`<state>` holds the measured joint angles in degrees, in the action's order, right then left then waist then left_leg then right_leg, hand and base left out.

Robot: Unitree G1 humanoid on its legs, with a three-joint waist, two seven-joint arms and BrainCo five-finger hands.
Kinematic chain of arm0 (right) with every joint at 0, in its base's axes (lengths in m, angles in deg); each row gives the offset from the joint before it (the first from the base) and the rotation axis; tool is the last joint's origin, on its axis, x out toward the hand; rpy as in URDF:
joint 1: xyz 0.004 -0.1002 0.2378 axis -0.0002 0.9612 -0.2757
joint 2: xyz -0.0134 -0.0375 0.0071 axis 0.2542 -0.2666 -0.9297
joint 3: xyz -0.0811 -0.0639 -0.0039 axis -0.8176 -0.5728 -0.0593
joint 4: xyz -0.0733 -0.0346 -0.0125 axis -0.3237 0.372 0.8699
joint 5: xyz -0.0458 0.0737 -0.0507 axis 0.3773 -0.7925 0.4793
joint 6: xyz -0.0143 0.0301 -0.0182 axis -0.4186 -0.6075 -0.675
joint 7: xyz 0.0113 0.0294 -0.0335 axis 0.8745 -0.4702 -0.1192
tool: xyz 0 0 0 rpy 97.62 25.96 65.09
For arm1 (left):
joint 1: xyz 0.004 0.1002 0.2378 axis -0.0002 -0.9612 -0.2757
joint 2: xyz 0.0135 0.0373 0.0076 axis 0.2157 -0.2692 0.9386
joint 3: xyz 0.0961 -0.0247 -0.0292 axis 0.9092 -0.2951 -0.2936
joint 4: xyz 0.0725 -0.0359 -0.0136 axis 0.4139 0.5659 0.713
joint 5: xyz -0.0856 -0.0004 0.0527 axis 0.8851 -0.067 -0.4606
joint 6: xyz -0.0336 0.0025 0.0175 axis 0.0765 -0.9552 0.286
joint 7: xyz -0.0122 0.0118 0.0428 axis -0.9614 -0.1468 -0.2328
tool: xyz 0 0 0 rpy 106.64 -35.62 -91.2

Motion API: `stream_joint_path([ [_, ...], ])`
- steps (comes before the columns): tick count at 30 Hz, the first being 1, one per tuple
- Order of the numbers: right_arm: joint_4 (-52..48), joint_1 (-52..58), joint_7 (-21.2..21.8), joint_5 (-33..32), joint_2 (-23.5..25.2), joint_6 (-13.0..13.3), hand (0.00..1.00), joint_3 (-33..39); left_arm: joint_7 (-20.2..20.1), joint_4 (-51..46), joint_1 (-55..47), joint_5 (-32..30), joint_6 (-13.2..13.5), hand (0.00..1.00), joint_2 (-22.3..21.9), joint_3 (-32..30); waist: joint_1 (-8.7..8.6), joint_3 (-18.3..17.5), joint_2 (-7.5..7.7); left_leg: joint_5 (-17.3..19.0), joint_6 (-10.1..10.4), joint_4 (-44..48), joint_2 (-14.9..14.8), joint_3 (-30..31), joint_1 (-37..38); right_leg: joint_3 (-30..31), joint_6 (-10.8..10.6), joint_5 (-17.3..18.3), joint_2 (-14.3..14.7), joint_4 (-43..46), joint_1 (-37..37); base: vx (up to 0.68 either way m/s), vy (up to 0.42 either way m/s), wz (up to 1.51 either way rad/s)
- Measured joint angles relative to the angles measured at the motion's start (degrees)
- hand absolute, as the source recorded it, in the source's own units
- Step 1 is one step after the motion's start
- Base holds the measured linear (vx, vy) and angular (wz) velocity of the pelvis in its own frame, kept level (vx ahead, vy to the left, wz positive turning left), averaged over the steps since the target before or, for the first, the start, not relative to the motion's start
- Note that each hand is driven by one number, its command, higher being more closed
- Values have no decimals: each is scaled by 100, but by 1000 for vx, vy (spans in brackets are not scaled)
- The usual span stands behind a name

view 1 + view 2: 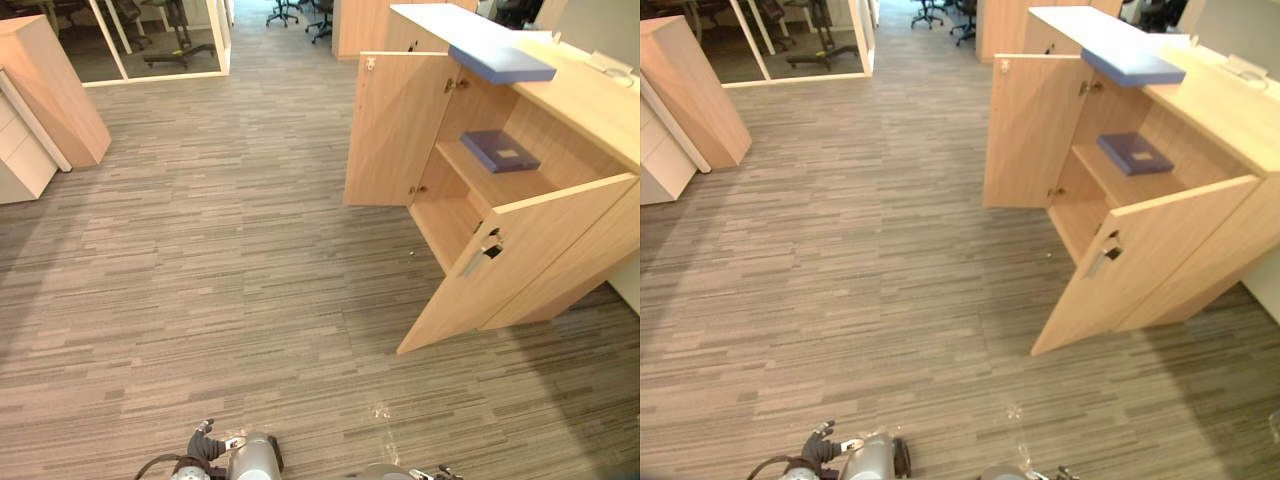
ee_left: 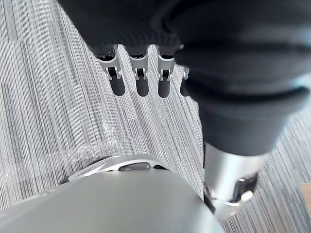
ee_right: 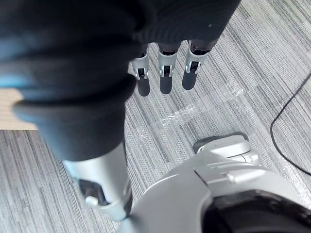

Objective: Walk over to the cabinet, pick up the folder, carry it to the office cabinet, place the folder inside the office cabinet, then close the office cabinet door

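Note:
The light wood office cabinet [image 1: 580, 110] stands at the right with both doors swung open. A dark purple folder [image 1: 499, 150] lies flat on its inner shelf. A blue flat folder [image 1: 500, 62] rests on the cabinet top, overhanging the front edge. My left hand [image 2: 141, 77] hangs over the striped carpet with straight fingers and holds nothing. My right hand [image 3: 165, 73] hangs the same way, empty, well short of the cabinet.
The nearer door [image 1: 510, 265], with a metal handle [image 1: 480, 255], juts out into the floor; the farther door [image 1: 395, 130] stands open beyond it. A wood cabinet [image 1: 50, 90] and white drawer unit [image 1: 20, 150] stand at far left. Office chairs [image 1: 285, 12] are far back.

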<state>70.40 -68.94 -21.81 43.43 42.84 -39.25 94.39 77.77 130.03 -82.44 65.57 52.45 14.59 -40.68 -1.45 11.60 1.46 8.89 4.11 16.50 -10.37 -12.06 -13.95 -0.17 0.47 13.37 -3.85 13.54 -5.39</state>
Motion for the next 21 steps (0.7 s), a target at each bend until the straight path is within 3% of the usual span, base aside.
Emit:
stream_joint_path([
  [2, 8, 0, -39, 0, -30, 8, 0, 7, 14, 30, -18, 41, 4, 0, -25, -2, -10, -39, -67, -170, 248, -636, -101, 63, 4, 196, -229, 149, -135, -17, -15, 301, 352, -36],
  [3, 31, 4, -51, 10, -60, 7, 0, 17, 21, 115, -11, 61, 11, 0, -36, -15, -20, -76, -126, -423, 338, -625, -149, 39, 5, 280, -377, 249, -252, -76, -162, 357, 409, -37],
  [4, 72, 6, -50, 34, -24, -3, 0, 101, 6, 177, -29, 60, 10, 0, 2, -21, -41, -156, -83, -791, 244, -478, 34, 18, 9, 367, -405, 365, -469, -163, -265, 406, 454, -34],
  [6, 231, 3, -4, 62, 33, -58, 0, 281, 0, 178, -106, 56, 11, 0, 41, -25, -48, -458, 65, -850, 145, -231, 457, -38, -106, 493, -294, 355, -888, -193, -268, 411, 412, -37],
  [8, 219, -26, 77, 55, 118, -64, 0, 458, -4, 221, -110, 44, 12, 0, 41, 21, -85, -561, 119, -966, -393, -239, 1031, -228, 187, 827, -392, 222, -1430, 826, 61, 552, 512, -31],
  [9, 187, -33, 86, 49, 132, -57, 0, 556, -6, 273, -82, 45, 11, 0, 65, 124, -141, -566, 148, -779, -555, -267, 1341, -353, 520, 937, -355, 14, -1676, 1786, 347, 610, 557, -10],
  [10, 155, -31, 116, 44, 128, -57, 0, 554, -10, 253, -80, 47, 18, 0, 64, 248, -176, -604, 167, -630, -683, -386, 1573, -403, 856, 986, -150, -501, -1844, 2787, 725, 510, 423, -5],
  [11, 134, -39, 128, 45, 126, -60, 0, 555, -13, 246, -64, 48, 26, 0, 63, 307, -195, -637, 133, -580, -737, -479, 1664, -415, 1036, 984, -27, -698, -1898, 3324, 900, 405, 301, 0],
  [12, 94, -60, 134, 42, 126, -56, 0, 547, -21, 249, -19, 47, 32, 0, 44, 378, -223, -634, 150, -553, -774, -636, 1772, -414, 1285, 927, 113, -758, -1942, 4162, 1212, 374, 228, 2],
  [13, 18, -86, 131, 41, 123, -52, 0, 549, -35, 247, 27, 44, 38, 0, -15, 475, -234, -627, 138, -547, -787, -825, 1843, -386, 1552, 724, 122, -739, -1934, 4822, 1484, 440, 229, 1],
  [15, -99, -150, 119, 39, 141, -34, 0, 522, -93, 271, 144, 39, 53, 0, -165, 718, -267, -478, 106, -540, -803, -1196, 1866, -253, 2150, 105, 65, -358, -1730, 5306, 1797, 428, 156, 6],
  [18, -255, -172, 111, -89, 191, 38, 0, 375, -168, 271, 250, 42, 70, 0, -391, 876, -407, -218, 63, -498, -802, -1423, 1611, -64, 2739, -775, -117, 330, -1183, 4036, 1856, 284, -32, 24],
  [21, -324, -87, 88, -207, 268, 42, 0, 373, -171, 255, 271, 45, 85, 0, -529, 593, -403, -159, 89, -250, -532, -1558, 1384, -160, 3036, -1070, -147, 236, -934, 2288, 2015, 212, -117, -5],
])
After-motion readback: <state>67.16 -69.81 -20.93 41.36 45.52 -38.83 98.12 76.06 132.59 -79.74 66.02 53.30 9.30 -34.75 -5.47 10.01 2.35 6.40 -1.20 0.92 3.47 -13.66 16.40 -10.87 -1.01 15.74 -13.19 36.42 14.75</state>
